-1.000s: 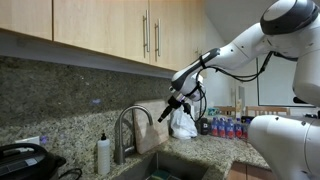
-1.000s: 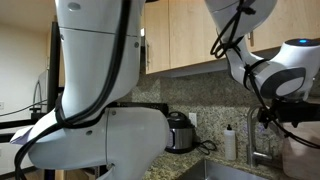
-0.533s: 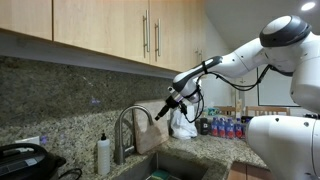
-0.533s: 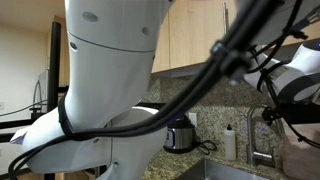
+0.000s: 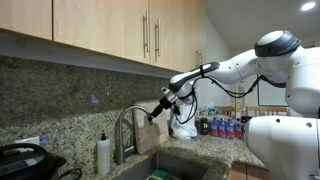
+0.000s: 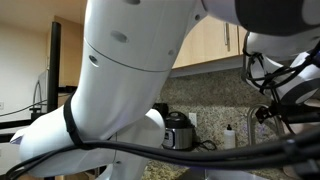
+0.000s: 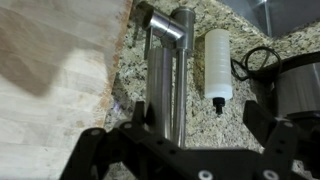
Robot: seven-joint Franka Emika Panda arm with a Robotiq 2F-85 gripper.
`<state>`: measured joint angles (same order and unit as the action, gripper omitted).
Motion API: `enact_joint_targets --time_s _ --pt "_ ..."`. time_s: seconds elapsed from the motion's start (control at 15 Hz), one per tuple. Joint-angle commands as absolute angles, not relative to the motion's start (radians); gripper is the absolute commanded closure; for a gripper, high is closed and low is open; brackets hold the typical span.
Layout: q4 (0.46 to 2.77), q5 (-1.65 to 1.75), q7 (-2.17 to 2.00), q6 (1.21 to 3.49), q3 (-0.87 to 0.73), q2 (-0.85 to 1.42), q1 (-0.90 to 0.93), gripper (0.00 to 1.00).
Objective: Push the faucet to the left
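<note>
Brushed-steel faucet [image 7: 165,80], one; white bottle [image 7: 217,62], one; gripper [image 7: 196,125], one, jaws apart.

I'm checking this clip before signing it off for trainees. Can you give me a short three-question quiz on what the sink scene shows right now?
1. True or false: the gripper is shut on the soap bottle.
2. In the wrist view, what stands straight ahead of the open gripper? A) the faucet B) a mug C) a banana
3. Fill in: in an exterior view, the ___ rises taller than the soap bottle beside it.

Key: 1 false; 2 A; 3 faucet.
</note>
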<state>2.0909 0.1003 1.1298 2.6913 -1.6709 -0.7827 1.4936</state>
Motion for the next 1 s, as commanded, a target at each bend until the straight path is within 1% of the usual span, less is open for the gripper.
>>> enact_joint_targets --time_s 0.0,0.47,0.93 --pt "2.051 0.142 1.118 2.659 -1.683 -0.811 1.529 0.0" --pt "2.049 0.167 1.111 2.66 -1.697 -0.834 1.55 0.0" --pt "2.093 0.17 1.103 2.7 -1.683 -0.839 1.528 0.0"
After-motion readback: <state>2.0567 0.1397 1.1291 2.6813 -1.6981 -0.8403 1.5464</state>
